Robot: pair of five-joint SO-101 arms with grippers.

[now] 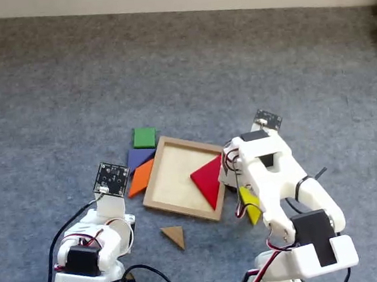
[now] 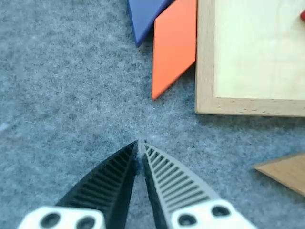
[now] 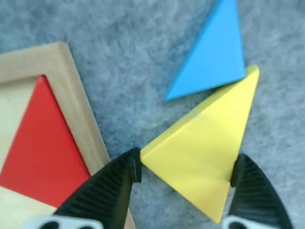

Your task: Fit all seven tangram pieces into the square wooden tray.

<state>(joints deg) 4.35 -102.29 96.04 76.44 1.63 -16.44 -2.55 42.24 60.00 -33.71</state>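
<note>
Counting one piece seated, red triangle [image 1: 208,179] in tray [image 1: 152,177]; six remain outside, right gripper [image 3: 186,164] seemingly pinching yellow triangle [image 3: 205,148], left gripper [image 2: 139,145] closed, empty.

The white left arm [image 1: 92,248] is sitting folded low, its left pincer [image 2: 139,145] pointing down with black fingers pressed together on nothing. The white right arm [image 1: 278,179] is stretching forward, its right pincer [image 3: 187,166] clamping a yellow triangular tangram piece [image 3: 200,138] between both fingers.

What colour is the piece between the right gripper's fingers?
Yellow triangle; clearest in the right wrist view.
</note>
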